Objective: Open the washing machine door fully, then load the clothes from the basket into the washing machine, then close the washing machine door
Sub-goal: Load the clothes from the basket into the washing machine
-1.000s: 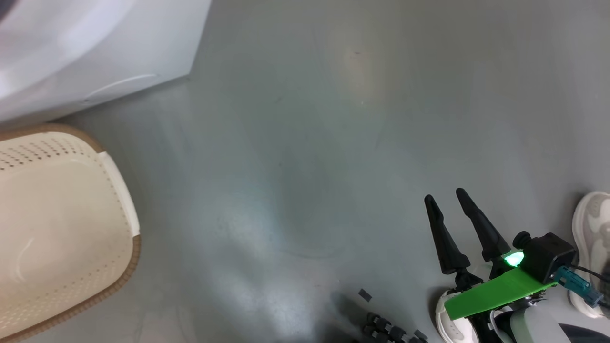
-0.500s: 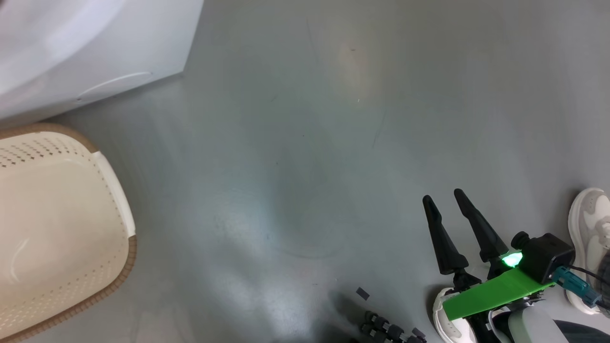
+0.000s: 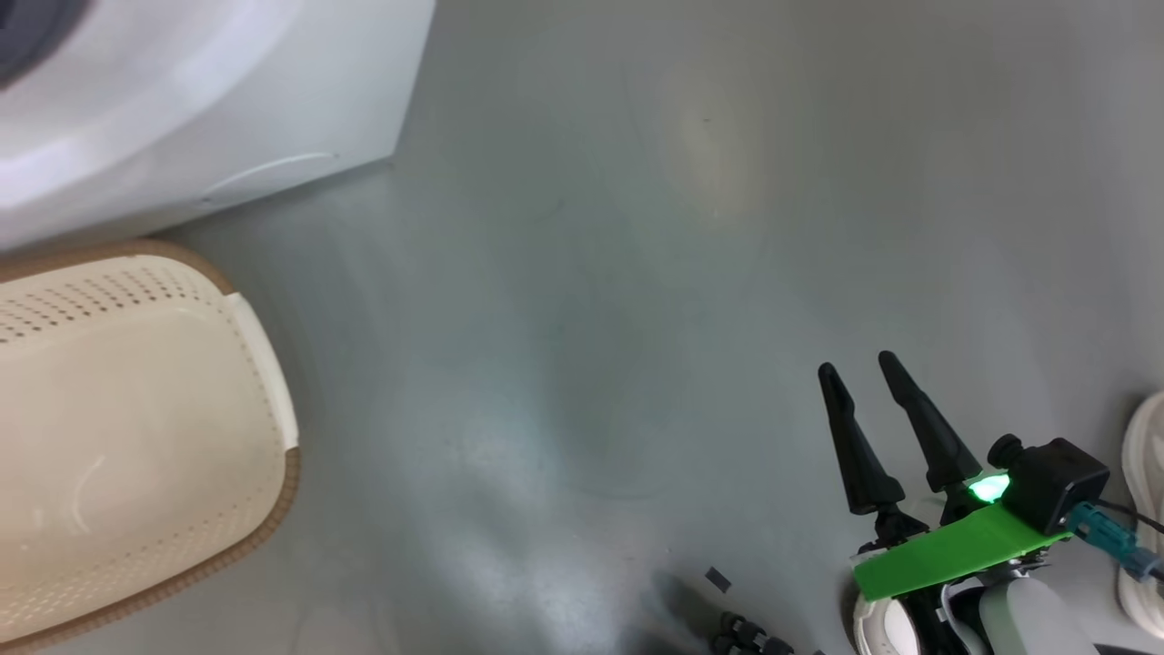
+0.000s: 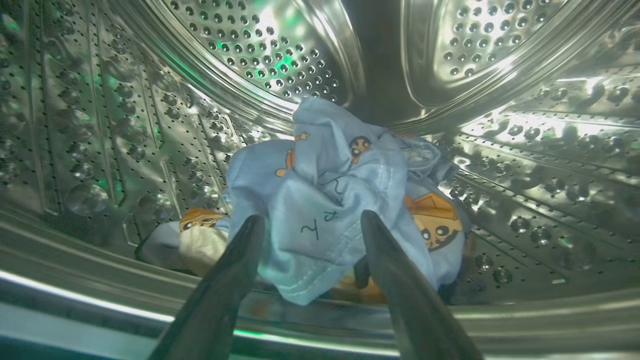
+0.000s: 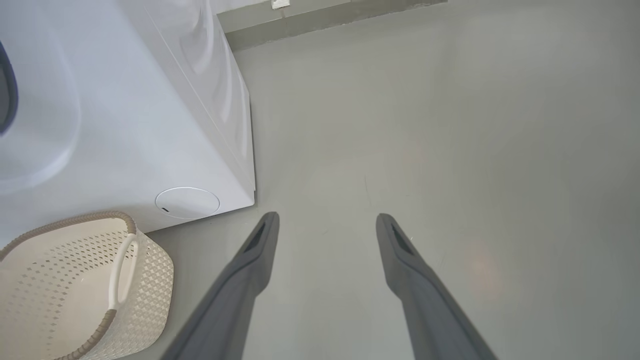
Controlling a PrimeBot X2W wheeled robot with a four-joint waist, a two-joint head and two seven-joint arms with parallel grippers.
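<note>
Inside the washing machine's steel drum (image 4: 100, 125) the clothes (image 4: 325, 200), light blue fabric with orange-brown cartoon figures, lie in a crumpled heap on the drum floor. My left gripper (image 4: 310, 222) is open just in front of the heap, its fingers spread on either side of a hanging fold and not pinching it. The white washing machine (image 3: 227, 100) (image 5: 150, 125) stands at the upper left. The cream basket (image 3: 136, 428) (image 5: 65, 280) sits empty before it. My right gripper (image 3: 855, 368) (image 5: 325, 220) hangs open over bare floor. The washing machine door's dark ring just shows at the upper left.
Grey floor (image 3: 637, 273) stretches to the right of the machine and basket. A person's white shoe (image 3: 1148, 509) shows at the right edge, near my right arm. A round cover (image 5: 187, 202) marks the machine's base corner beside the basket.
The whole head picture has shifted a little, so the camera moved. My right gripper stays open in the same pose. The basket is empty throughout.
</note>
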